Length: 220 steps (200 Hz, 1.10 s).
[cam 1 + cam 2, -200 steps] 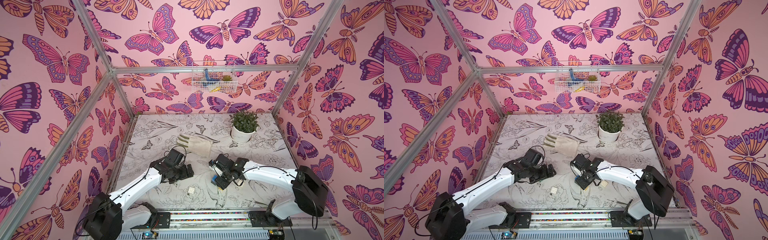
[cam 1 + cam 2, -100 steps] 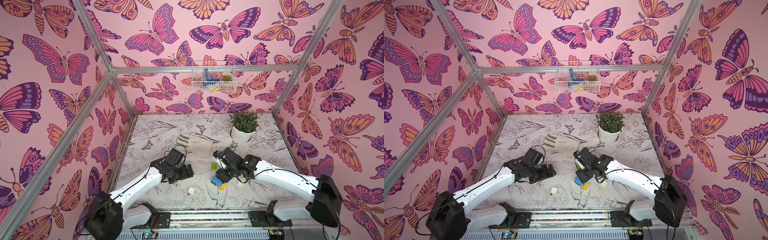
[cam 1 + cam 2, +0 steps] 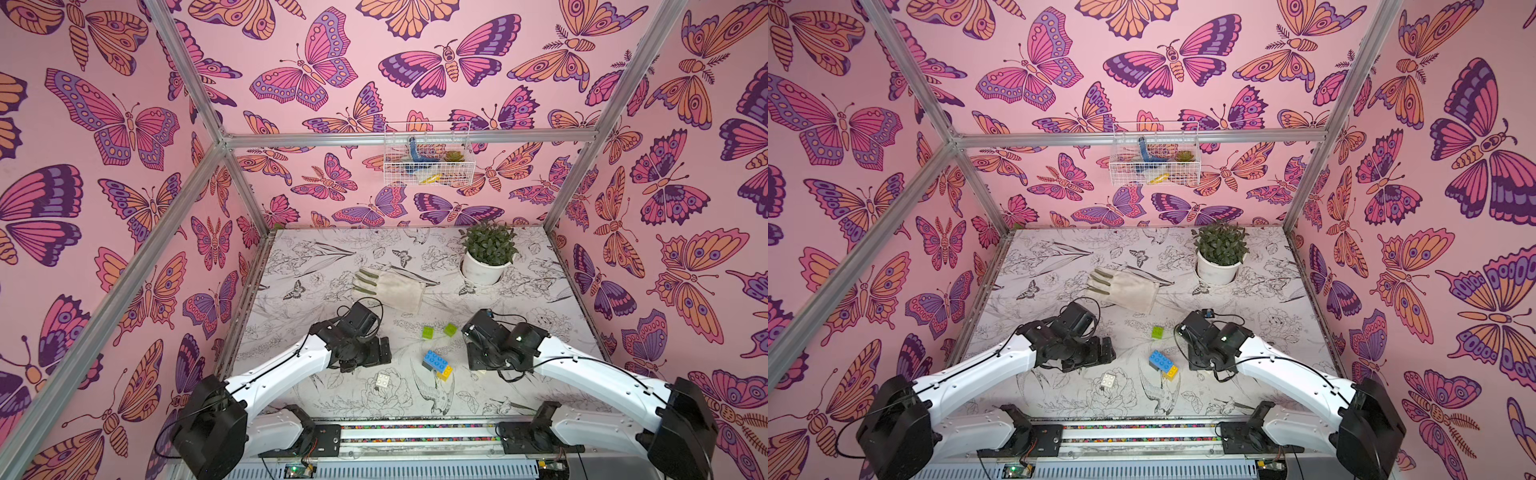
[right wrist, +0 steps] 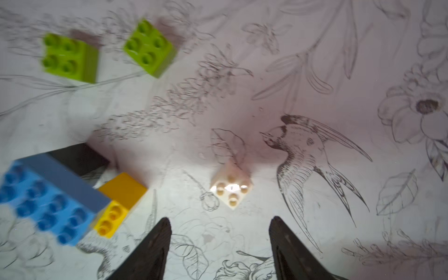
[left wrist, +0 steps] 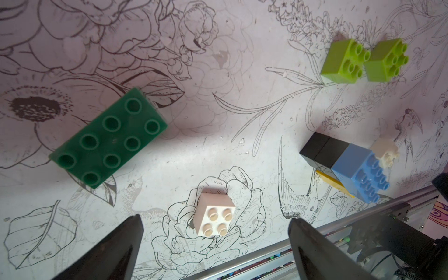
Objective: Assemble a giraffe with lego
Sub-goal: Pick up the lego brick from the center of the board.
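Blue plastic marks the start of the giraffe: we see the blue brick (image 3: pixel 436 360) studs-up near the front middle of the table (image 3: pixel 316 257), its own studs bare. It sits on a black brick (image 5: pixel 322 150) at one end and a yellow brick (image 3: pixel 445 373) at the other, and the yellow one pokes out so that two of its studs show. Just behind it lie a lime brick (image 3: pixel 428 331) and its lime twin (image 3: pixel 450 329), close together but apart. A white brick (image 3: pixel 383 380) rests alone toward the front edge. In the left wrist view it lies below and between the tips of our left gripper (image 5: pixel 214 220), whose jaws stand spread wide and hold nothing. The dark green brick (image 5: pixel 109 138) lies flat nearby, studs up, hidden under the arm in both top views. Our right gripper (image 4: pixel 220 218) hangs with its jaws partly apart and empty, a second white brick (image 4: pixel 231 188) just ahead of the tips. A glove (image 3: pixel 390 286) and a potted plant (image 3: pixel 484 266) sit farther back.
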{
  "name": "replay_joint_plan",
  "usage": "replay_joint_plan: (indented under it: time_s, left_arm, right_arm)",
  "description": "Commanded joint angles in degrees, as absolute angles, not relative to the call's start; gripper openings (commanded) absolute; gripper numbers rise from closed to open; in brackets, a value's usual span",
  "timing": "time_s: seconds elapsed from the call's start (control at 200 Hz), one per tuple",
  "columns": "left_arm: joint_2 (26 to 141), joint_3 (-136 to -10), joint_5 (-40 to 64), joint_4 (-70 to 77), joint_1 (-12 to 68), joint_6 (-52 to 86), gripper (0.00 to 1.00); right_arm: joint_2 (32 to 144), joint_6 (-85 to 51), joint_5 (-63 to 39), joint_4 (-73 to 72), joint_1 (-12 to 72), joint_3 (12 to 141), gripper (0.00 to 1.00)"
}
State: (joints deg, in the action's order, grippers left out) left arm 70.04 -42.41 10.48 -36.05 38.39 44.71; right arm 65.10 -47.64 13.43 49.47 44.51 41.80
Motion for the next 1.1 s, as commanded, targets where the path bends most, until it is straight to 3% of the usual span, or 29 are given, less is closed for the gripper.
replay_joint_plan:
  time_s: [0.0, 0.255, 0.556, 0.906, 1.052, 1.097]
  left_arm:
    - [68.73, -42.64, 9.40, -36.63, 38.68, 43.07, 1.00]
    - [64.21, -38.45, 7.68, -33.06, 39.32, 44.91, 1.00]
    - [59.09, -34.95, 6.59, -33.20, 39.38, 45.73, 1.00]
    - [61.74, -36.82, 7.65, -33.53, 39.46, 44.50, 1.00]
    - [61.88, -36.65, 8.06, -33.55, 39.46, 44.39, 1.00]
    - [61.68, -36.56, 8.17, -33.63, 39.52, 44.38, 1.00]
  right_arm:
    - [66.45, -52.58, 13.48, 45.81, 40.12, 39.60, 0.68]
    - [77.70, -51.78, 8.77, 45.05, 36.40, 42.59, 0.71]
    - [78.59, -54.35, 5.42, 41.26, 36.04, 40.68, 0.70]
    - [75.00, -58.83, 4.53, 38.30, 36.89, 34.05, 0.67]
    - [76.04, -58.76, 5.26, 37.13, 38.01, 33.64, 0.63]
    - [76.52, -58.52, 5.77, 36.72, 38.21, 33.88, 0.55]
